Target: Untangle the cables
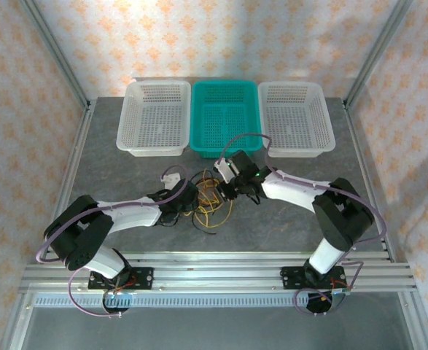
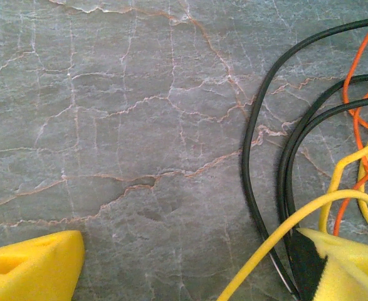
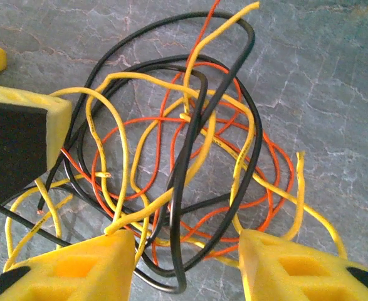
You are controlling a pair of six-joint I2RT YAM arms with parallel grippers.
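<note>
Untangling step: freeing one strand from the cables (image 1: 210,203), which lie in a single heap on the counter (image 1: 126,171) between the two arms, short of the baskets (image 1: 154,149).
Heap condition: yellow, black and orange strands are looped through one another, and several loose ends stick out at the edges.
Left gripper (image 2: 190,241): jaws wide apart and holding nothing. A yellow strand (image 2: 278,229) and a black cable (image 2: 246,157) run just beside one finger.
Right gripper (image 3: 187,241): jaws partly apart low over the heap, clamped on nothing. A black loop (image 3: 174,210) and some orange and yellow strands lie in the gap.
Grasp selection: close on one colour only, preferably near a free end.
Anchoring: pin the rest of the heap with the other gripper before pulling.
Pull direction: draw the strand outward and low, along its own run.
Caution: closing on several strands at once is likely to tighten the knot.
</note>
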